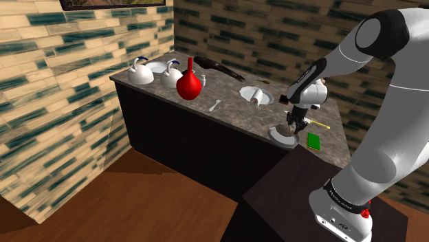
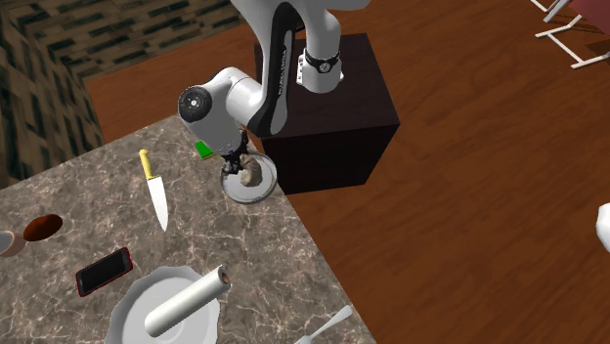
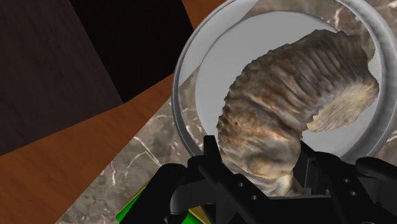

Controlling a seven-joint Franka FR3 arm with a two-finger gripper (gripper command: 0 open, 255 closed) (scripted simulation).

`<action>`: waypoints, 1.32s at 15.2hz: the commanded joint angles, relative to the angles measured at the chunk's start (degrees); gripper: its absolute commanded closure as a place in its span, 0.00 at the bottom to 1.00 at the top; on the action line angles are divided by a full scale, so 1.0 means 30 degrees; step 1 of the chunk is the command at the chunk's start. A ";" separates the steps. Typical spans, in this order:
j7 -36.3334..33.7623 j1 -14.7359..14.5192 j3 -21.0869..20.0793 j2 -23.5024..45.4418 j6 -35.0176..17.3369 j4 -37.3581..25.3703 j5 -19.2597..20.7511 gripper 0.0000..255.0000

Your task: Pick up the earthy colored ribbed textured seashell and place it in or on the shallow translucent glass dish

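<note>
A brown and grey ribbed seashell [image 3: 286,108] sits between my black fingers, and my gripper [image 3: 261,167] is shut on it. Directly under the shell lies the shallow clear glass dish [image 3: 184,70], close to the marble counter's corner. In the shoulder view my gripper [image 1: 297,126] points down at the dish [image 1: 278,139] with the shell [image 1: 282,130] at its tips. The second exterior view shows the gripper [image 2: 238,168] over the dish [image 2: 264,188], with the shell [image 2: 248,177] low inside the rim. Whether the shell touches the dish I cannot tell.
A green block [image 1: 314,141] and a yellow-handled knife [image 2: 154,191] lie beside the dish. Further along the counter are a white plate with a roll [image 2: 181,303], a red phone [image 2: 103,272], a fork [image 1: 215,105], a red vase [image 1: 189,84] and white kettles [image 1: 141,72]. The dark stand [image 2: 327,107] is close by.
</note>
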State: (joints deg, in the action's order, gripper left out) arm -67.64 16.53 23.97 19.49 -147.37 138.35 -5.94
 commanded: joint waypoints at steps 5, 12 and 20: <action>0.0043 0.0041 -0.0096 0.0179 -0.0140 -0.0051 -0.0126 1.00; 0.0041 0.0038 -0.0095 0.0175 -0.0142 -0.0044 -0.0125 0.00; -0.1012 -0.0691 0.0769 -0.2048 0.2235 -0.0355 0.1357 0.00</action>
State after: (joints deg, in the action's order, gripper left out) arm -70.52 14.54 26.25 13.50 -140.87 137.32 -1.98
